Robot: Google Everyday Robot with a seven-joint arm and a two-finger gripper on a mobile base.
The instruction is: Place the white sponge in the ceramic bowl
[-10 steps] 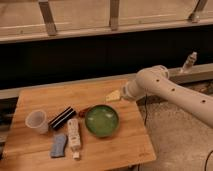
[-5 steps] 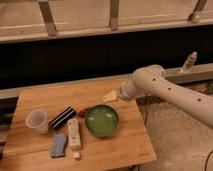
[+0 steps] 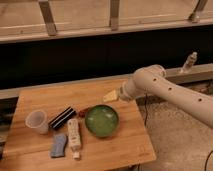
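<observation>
The white sponge (image 3: 59,145), a small pale bluish-grey pad, lies flat near the front left of the wooden table (image 3: 130,145). The ceramic bowl (image 3: 102,120), round and glossy green, sits at the table's middle right with nothing in it. My gripper (image 3: 111,96) hangs at the end of the pale arm (image 3: 165,90) that reaches in from the right. It hovers just beyond the bowl's far rim, well to the right of and behind the sponge. Nothing shows in its grasp.
A long white remote-like bar (image 3: 74,136) lies between sponge and bowl. A black block (image 3: 63,117) and a translucent white cup (image 3: 37,121) stand to the left. A small reddish-brown item (image 3: 85,110) lies by the bowl's far left rim. A dark wall runs behind the table.
The arm and gripper have shifted only slightly, staying near the bowl's far rim. The sponge, bowl and other objects have not moved.
</observation>
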